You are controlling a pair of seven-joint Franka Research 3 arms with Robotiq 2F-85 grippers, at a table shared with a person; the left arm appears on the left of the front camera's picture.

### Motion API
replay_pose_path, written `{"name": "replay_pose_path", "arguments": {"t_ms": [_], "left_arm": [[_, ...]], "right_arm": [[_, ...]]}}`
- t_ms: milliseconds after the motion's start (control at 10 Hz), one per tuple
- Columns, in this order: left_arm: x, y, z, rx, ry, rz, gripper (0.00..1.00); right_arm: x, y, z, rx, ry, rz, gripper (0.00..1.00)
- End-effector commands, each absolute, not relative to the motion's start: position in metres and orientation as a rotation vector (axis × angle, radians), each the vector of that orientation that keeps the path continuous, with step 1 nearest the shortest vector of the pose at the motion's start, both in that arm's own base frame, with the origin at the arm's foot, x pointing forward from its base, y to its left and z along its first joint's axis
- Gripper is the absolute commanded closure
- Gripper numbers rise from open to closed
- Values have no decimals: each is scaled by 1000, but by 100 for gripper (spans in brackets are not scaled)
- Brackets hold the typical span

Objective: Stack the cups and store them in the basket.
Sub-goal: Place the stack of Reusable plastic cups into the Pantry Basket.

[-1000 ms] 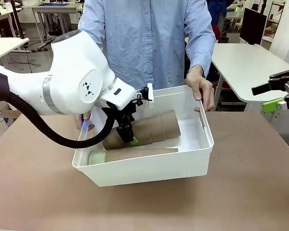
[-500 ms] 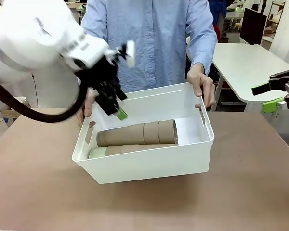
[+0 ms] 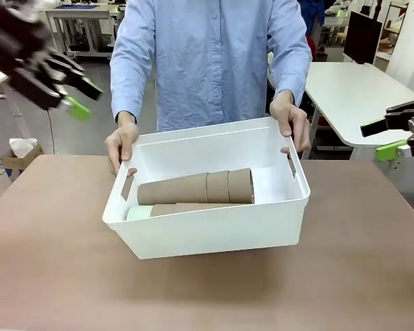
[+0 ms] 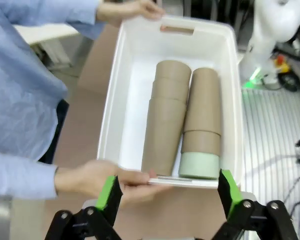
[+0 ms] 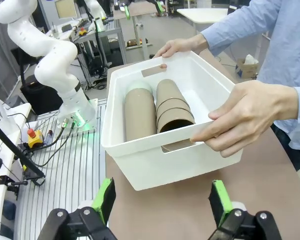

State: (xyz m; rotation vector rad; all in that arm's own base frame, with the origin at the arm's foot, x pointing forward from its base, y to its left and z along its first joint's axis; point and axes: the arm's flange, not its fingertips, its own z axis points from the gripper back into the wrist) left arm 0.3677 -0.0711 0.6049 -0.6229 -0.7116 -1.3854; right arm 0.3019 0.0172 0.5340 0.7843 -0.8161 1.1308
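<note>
Cups (image 3: 196, 189) nested in 2 stacks, lying inside basket (image 3: 214, 238) between person's hands (image 3: 121, 145); left gripper (image 3: 79, 98) and right gripper (image 3: 393, 138) spread, empty; task apparently complete.

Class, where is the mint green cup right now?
The mint green cup lies inside the basket, at the end of one brown cup stack, nearest the left gripper.

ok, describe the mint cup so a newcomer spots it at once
Find the white basket the person holds at both ends. Two stacks of cups lie on their sides in it. The mint cup caps one end of the stack nearer the robot's side, the single pale green among tan cups.
</note>
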Motion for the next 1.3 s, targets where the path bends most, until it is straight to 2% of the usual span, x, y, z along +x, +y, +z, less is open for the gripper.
{"name": "replay_pose_path", "arguments": {"t_ms": [0, 500, 600, 700, 1200], "left_arm": [[370, -25, 596, -710, -778, -1373, 0], [365, 46, 567, -757, -839, -1382, 0], [363, 48, 568, -785, -899, -1347, 0], [364, 46, 569, -728, -795, -1369, 0], [364, 46, 569, -728, -795, -1369, 0]], "right_arm": [[303, 19, 537, 802, -825, 1116, 0], [303, 19, 537, 802, -825, 1116, 0], [303, 19, 537, 802, -825, 1116, 0], [303, 19, 537, 802, -825, 1116, 0], [303, 19, 537, 802, -825, 1116, 0]]}}
